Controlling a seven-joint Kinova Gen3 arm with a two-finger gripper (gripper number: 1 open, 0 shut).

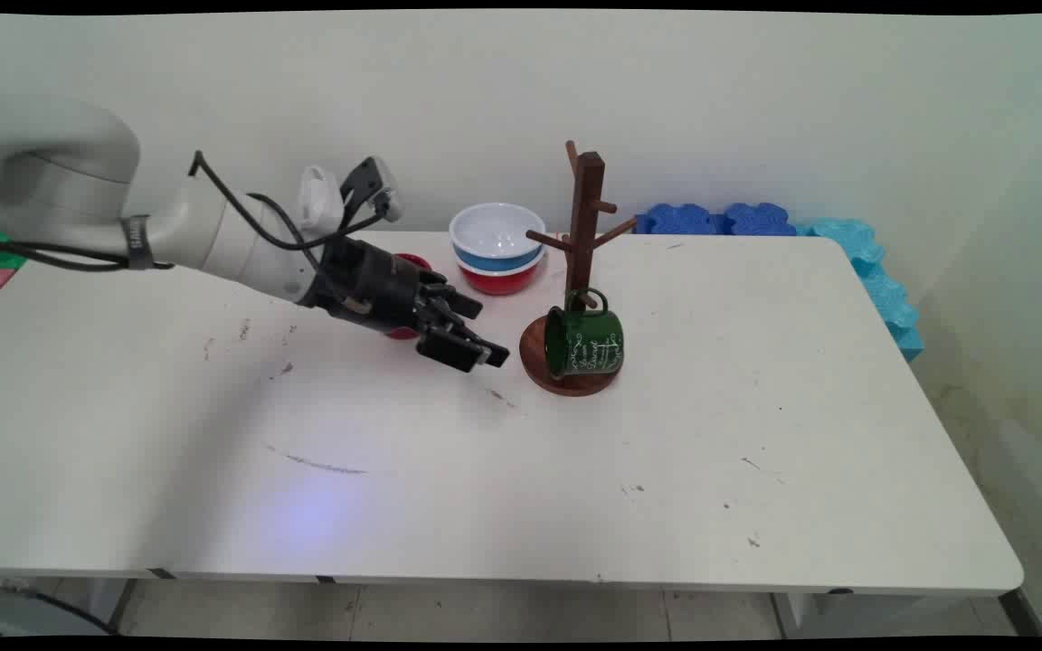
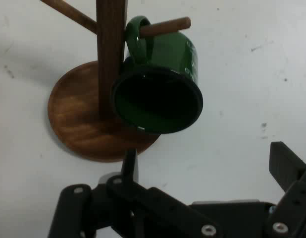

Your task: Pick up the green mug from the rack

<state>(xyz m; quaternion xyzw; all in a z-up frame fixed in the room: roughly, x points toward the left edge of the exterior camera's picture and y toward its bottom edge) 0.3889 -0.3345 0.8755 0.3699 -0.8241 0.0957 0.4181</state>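
Dark green enamel mug with white lettering, hung by its handle on a low peg of a brown wooden mug tree. Tipped sideways, dark mouth facing the gripper, body over the tree's round base, near the table's middle.

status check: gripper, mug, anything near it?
Gripper open, holding nothing, low over table left of mug tree. Green mug hangs by handle on a lower peg, mouth toward gripper. Stacked bowls behind; red object partly hidden by the hand.
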